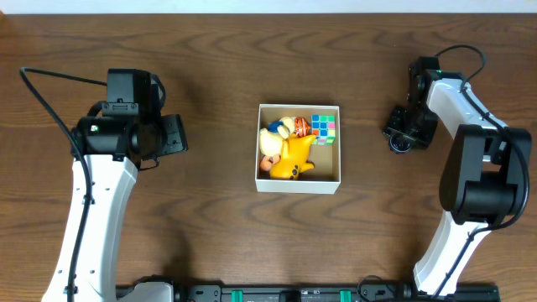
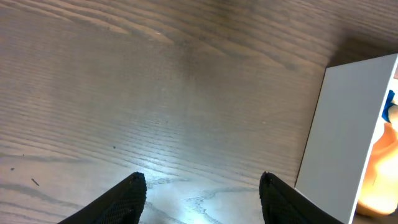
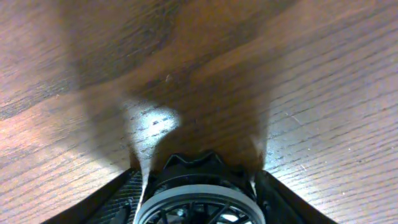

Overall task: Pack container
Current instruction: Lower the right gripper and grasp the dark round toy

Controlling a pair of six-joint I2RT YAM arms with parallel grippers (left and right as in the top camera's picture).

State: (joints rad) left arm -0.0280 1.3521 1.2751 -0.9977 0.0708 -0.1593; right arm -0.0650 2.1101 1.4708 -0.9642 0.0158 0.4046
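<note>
The container (image 1: 299,185) is a white-walled square box at the table's middle. It holds a yellow plush toy (image 1: 294,155), a colour cube (image 1: 324,127) and orange toys. Its white outer wall (image 2: 341,134) shows at the right of the left wrist view. My left gripper (image 1: 179,134) is open and empty, high over bare table left of the container, and its fingers (image 2: 202,182) frame only wood. My right gripper (image 1: 403,132) is right of the container. It is closing on a black toy wheel with a grey rim (image 3: 196,194), which also shows in the overhead view (image 1: 399,144).
The dark wooden table (image 1: 218,59) runs all round the container. Black cables trail from both arms at the far left (image 1: 50,77) and far right (image 1: 470,52). The arm bases stand at the front edge.
</note>
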